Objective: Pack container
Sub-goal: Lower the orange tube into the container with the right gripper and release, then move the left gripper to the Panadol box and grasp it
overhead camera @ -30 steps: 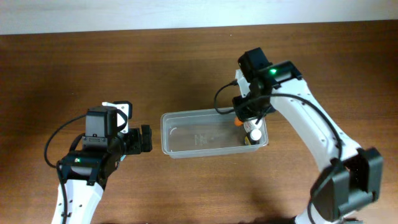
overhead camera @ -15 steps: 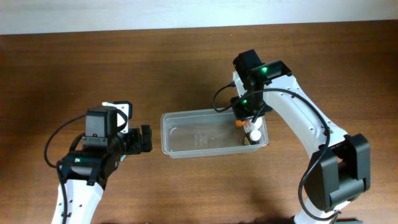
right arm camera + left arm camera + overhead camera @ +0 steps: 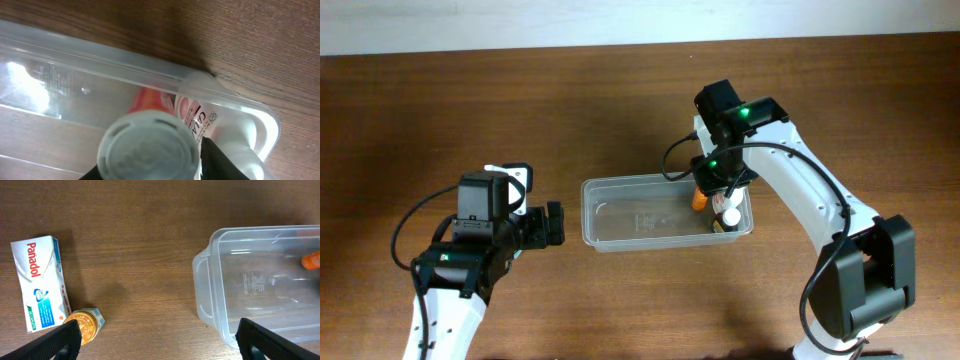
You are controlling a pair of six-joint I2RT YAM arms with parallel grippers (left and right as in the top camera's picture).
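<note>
The clear plastic container (image 3: 640,238) lies mid-table and also shows in the left wrist view (image 3: 215,295). My right gripper (image 3: 713,188) is at its right end, part open around an orange bottle (image 3: 698,200) with a grey-white cap (image 3: 147,145), inside the tub. The orange bottle also shows in the right wrist view (image 3: 150,102) and the left wrist view (image 3: 311,260). A pink-and-white bottle (image 3: 200,122) lies against the tub's right wall, beside the orange one. My left gripper (image 3: 160,342) is open and empty, left of the tub.
A white Panadol box (image 3: 39,282) and a small jar with an orange lid (image 3: 82,325) lie on the wooden table left of the container, mostly under my left arm in the overhead view. The table's far edge meets a white wall.
My right arm came down a little over the tub's right end, and the orange bottle now shows lower inside it. The container shifted slightly right. The left arm has not moved.
</note>
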